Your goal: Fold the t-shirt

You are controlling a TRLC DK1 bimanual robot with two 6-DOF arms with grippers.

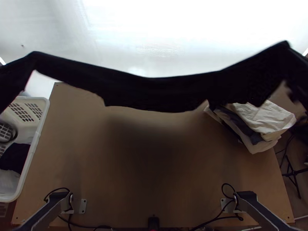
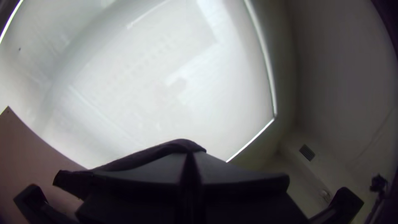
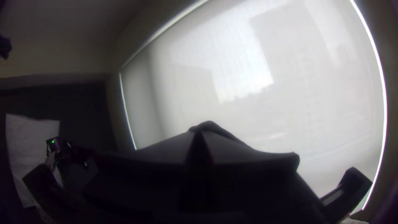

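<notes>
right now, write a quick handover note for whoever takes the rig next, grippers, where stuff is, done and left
Left gripper: shut on one part of the black t-shirt.
Right gripper: shut on another part of it.
Shirt: stretched between the grippers, sagging slightly, held above the table.
Around it: stack of pale and dark cloths at the table's right; white basket at the left, dark cloth inside.
Done: shirt picked up and spread between both grippers.
Left: lay it down flat, fold it, then probably add it to the stack.

Robot lab, prob. (arm bases (image 1: pixel 57 197) on tbl (image 1: pixel 154 173))
</notes>
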